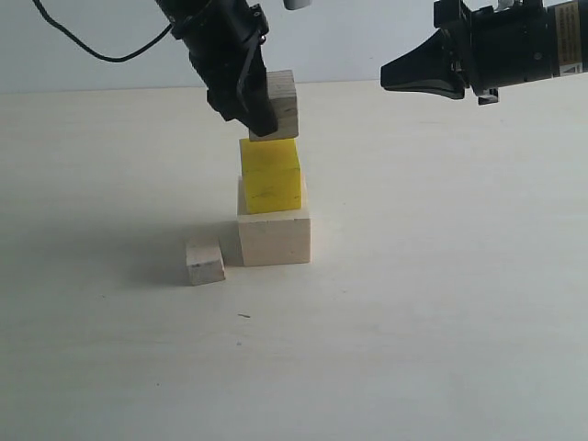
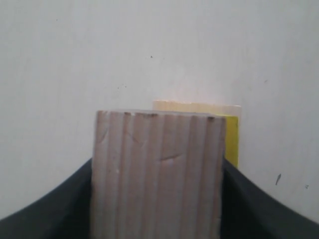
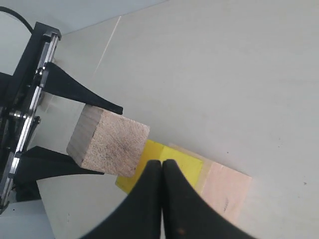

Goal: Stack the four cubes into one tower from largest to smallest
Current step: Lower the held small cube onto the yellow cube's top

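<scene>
The left gripper is clamped on the plywood cube, one finger on each of two opposite faces, with the striped layered face turned up toward the wrist. Straight beneath the gripper sits the yellow cube, and under that the large pale cube, which stands on the tabletop. The plywood cube hangs a little above the yellow cube's top face. The two do not touch. Seen from the left wrist, the held cube covers most of the yellow one, and only a yellow strip and a pale edge show past one side.

The smallest cube lies on the tabletop far below the left gripper and off to its outer side. It is just beside the base of the large cube, with a narrow shadowed gap between them.

The right gripper has its fingers pressed together with nothing between them. It hangs in the air at about the height of the left gripper, well apart from it, its tips pointing toward the stack – the yellow cube and the large cube lie just past those tips in the right wrist view.
</scene>
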Motion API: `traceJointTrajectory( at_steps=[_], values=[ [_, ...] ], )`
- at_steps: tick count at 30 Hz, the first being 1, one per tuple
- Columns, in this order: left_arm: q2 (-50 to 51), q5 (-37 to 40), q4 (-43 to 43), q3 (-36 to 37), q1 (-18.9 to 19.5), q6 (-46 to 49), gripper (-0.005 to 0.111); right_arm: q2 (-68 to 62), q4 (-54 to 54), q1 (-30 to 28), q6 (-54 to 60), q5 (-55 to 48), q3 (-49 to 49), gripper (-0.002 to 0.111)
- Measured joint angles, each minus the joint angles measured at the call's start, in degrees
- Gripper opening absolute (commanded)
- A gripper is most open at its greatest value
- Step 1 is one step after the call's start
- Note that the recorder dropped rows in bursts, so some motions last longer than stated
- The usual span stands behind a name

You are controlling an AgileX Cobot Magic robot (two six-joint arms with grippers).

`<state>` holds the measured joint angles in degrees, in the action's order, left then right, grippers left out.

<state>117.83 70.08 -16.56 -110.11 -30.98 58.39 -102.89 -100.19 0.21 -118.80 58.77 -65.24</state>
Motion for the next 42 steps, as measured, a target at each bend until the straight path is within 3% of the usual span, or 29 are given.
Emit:
traceJointTrajectory(
  at_steps=[29,42],
  values=[
    [1.20,0.00,0.54,0.00,0.00,-3.16,0.000,0.00,0.00,0.00,-0.01,0.82,0.00,0.000],
    [-1.99,0.00,-1.21,4.43,0.80,-1.83,0.000,0.00,0.00,0.00,-0.01,0.82,0.00,0.000]
  ],
)
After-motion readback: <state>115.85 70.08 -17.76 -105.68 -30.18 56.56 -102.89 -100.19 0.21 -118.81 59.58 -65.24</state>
